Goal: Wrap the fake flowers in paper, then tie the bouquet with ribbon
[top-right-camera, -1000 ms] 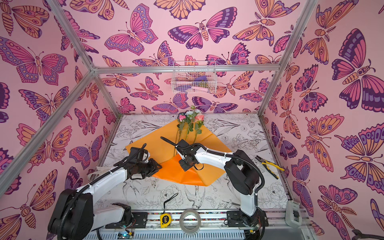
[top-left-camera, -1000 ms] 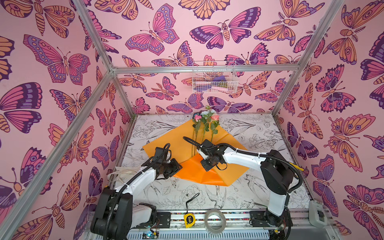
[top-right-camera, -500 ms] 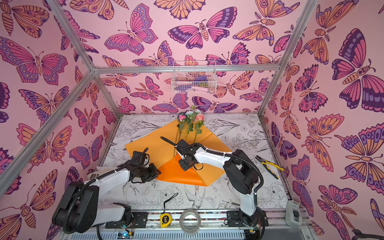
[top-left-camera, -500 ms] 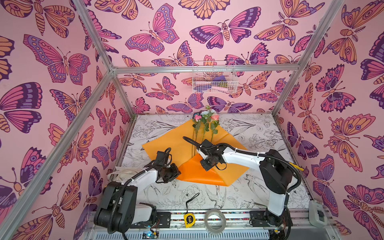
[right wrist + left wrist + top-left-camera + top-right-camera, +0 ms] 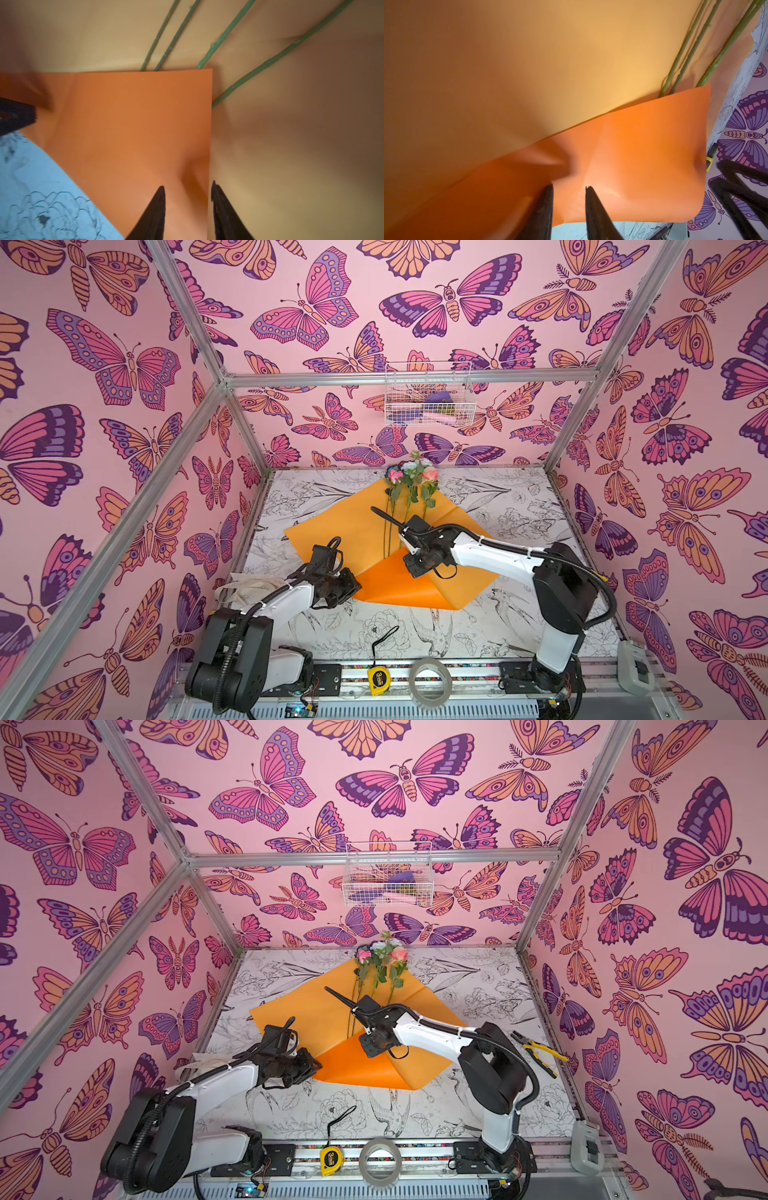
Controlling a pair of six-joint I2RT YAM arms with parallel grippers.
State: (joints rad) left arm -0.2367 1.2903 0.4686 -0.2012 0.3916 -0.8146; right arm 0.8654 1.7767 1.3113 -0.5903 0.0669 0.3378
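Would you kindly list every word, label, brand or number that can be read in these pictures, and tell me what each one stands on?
"3": on the round black label of the yellow tape measure by the front rail, in both top views; the smaller print beside it is too small to read.
No readable text on the roll of tape or the white box at the right end of the rail.
Neither wrist view shows any text.

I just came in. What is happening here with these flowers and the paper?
Fake flowers are being wrapped into a bouquet. They lie on orange wrapping paper spread on the table, and its near corner is folded over the stem ends. The left gripper is at that flap's edge and the right gripper is over it, both open. Nothing is tied yet.
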